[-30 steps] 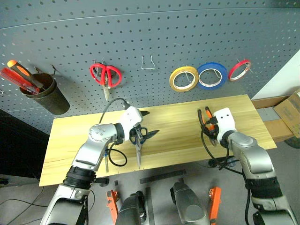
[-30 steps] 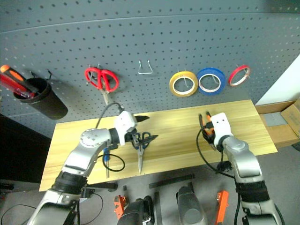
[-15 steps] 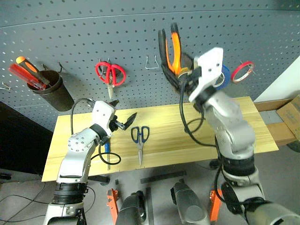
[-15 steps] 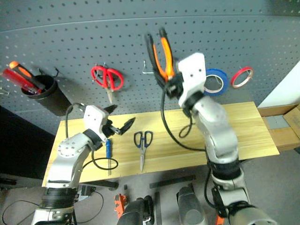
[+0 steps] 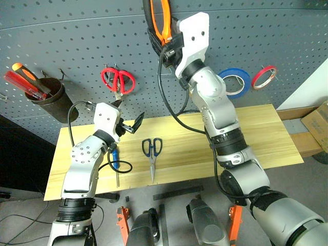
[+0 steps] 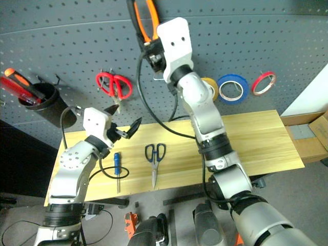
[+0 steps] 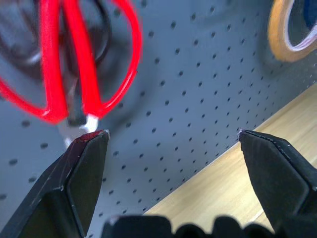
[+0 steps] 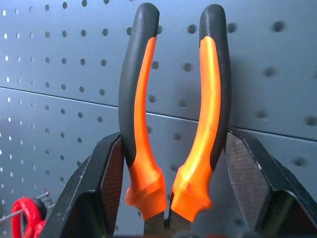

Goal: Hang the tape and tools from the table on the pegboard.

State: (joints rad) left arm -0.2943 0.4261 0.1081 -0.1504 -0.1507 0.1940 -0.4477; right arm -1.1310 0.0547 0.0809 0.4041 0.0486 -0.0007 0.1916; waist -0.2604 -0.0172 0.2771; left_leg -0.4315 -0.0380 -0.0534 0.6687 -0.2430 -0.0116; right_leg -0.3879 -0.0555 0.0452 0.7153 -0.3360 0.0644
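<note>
Two tools lie on the table (image 5: 256, 138), light wood with visible grain: dark-handled scissors (image 5: 152, 151) mid-table and a small blue screwdriver (image 5: 116, 165) beside them, near a black cable loop. Behind it stands the grey pegboard (image 5: 61, 31), full of holes, with red tape (image 5: 264, 77) already hung at the right. No readable labels anywhere. Right gripper (image 8: 171, 148) is raised against the board, clenched on the pliers (image 8: 173, 114), handles up. Left gripper (image 5: 128, 120) hovers spread wide, holding nothing.

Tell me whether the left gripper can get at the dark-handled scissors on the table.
Probably yes: the left gripper is open and empty, above the table, and the scissors lie uncovered close by, nothing between.
</note>
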